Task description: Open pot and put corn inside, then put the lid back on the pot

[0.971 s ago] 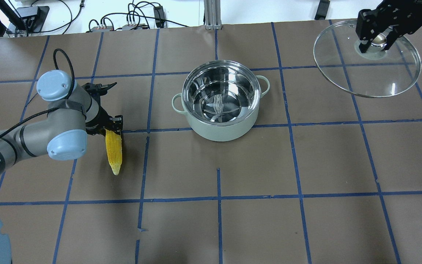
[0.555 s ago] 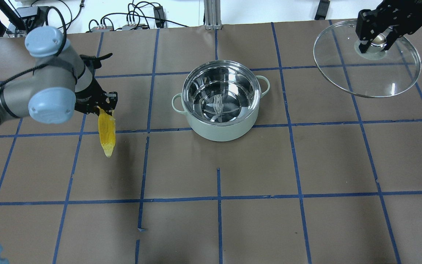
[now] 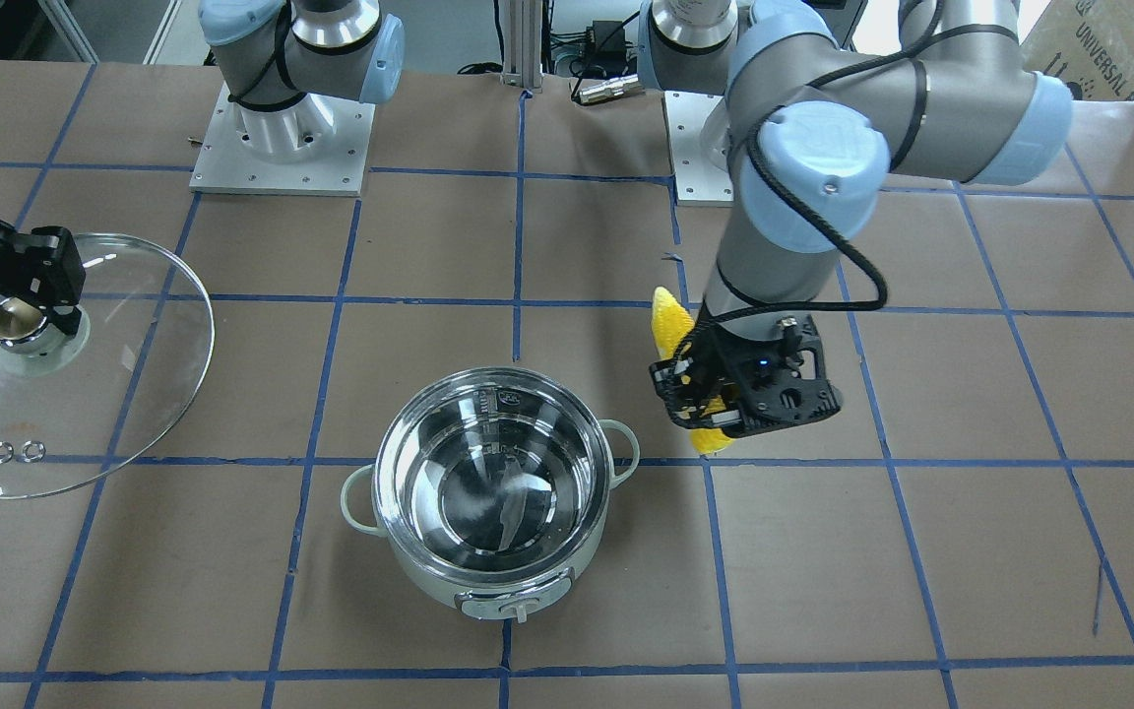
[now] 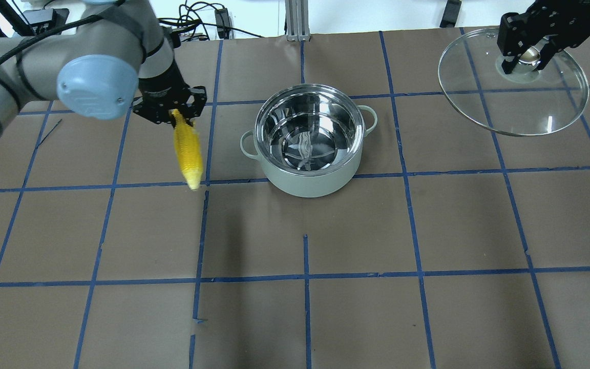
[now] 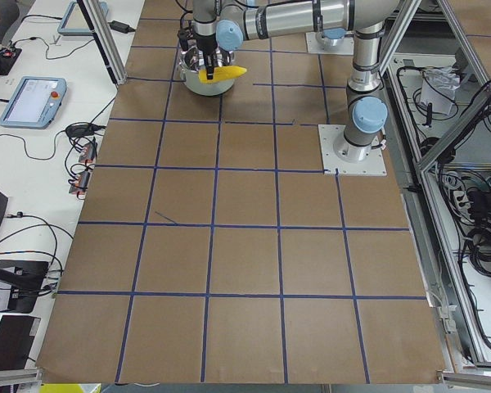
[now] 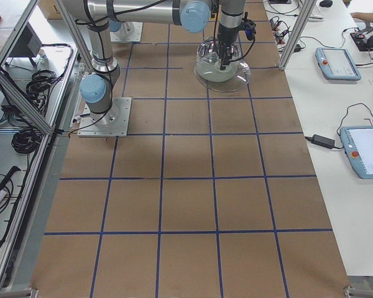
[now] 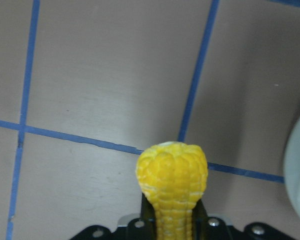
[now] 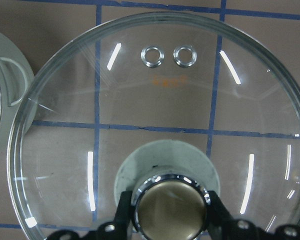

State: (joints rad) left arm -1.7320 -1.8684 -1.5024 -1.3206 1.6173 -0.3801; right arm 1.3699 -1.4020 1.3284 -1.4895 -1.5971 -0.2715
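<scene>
The mint-green pot [image 4: 315, 180] stands open and empty at the table's middle, and shows in the front view [image 3: 493, 502]. My left gripper [image 4: 176, 114] is shut on the narrow end of the yellow corn [image 4: 188, 154] and holds it in the air just left of the pot. The cob's free end points toward the robot's side. The corn also shows in the front view [image 3: 668, 317] and the left wrist view [image 7: 172, 175]. My right gripper [image 4: 527, 57] is shut on the knob of the glass lid [image 4: 530, 110] and holds it tilted at the far right [image 8: 165, 100].
The table is brown paper with a blue tape grid [image 4: 305, 277]. Cables and power boxes [image 4: 187, 28] lie beyond the far edge. The pot's side handle [image 8: 10, 82] shows at the left edge of the right wrist view.
My left arm has lifted the corn off the table and carried it away from the robot and right, toward the pot. The right gripper and the lid have not moved.
</scene>
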